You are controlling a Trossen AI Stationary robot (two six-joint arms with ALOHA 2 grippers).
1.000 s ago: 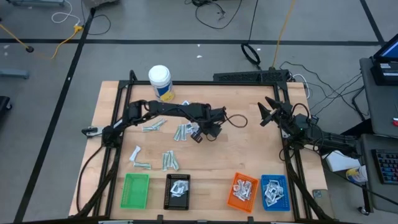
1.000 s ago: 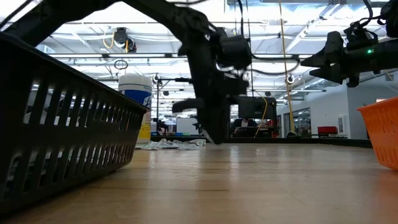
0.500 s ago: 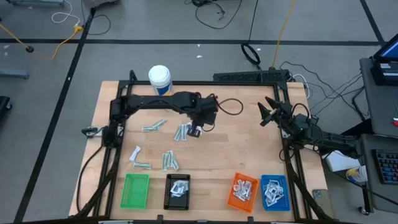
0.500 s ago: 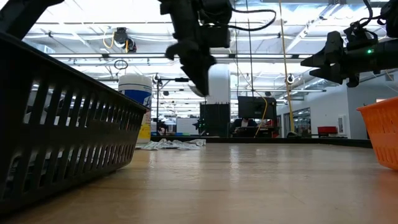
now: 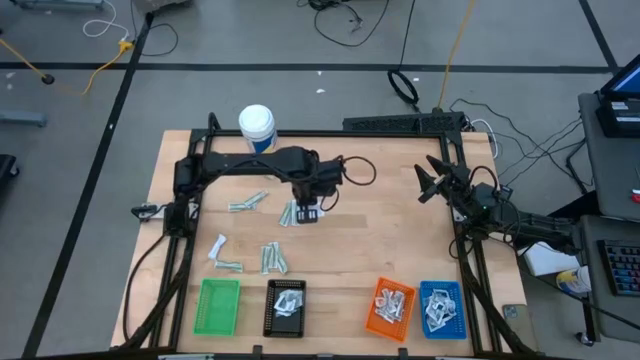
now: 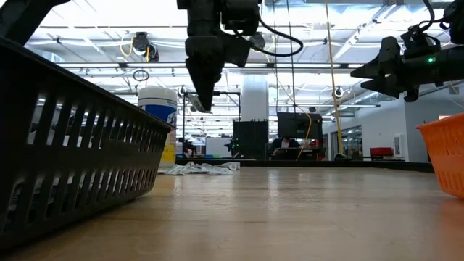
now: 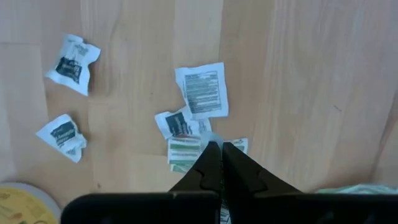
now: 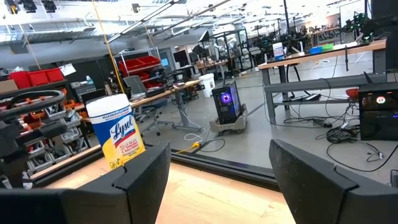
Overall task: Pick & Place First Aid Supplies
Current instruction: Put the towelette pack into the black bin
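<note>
I have the left end effector (image 5: pixel 308 212) hanging above the middle of the desk (image 5: pixel 400 250), a little toward the far edge, and its two fingers are pressed together on a small white packet. Directly under it in the left wrist view lies a small cluster of packets (image 7: pixel 193 127): a square white sachet with printed text, and green-and-white printed ones overlapping beside it, right under the fingertips. More packets (image 5: pixel 272 258) sit loose toward the left half of the desk, and the black tray (image 5: pixel 288 307), orange tray (image 5: pixel 390 305) and blue tray (image 5: pixel 441 306) along the near edge already hold some; the green tray (image 5: pixel 219 306) looks bare.

The right end effector (image 5: pixel 428 183) waits near the right edge, fingers spread wide, holding nothing.

I judge this as the lift after a fresh pick. Next I need to carry the held packet to a tray and release it there.
</note>
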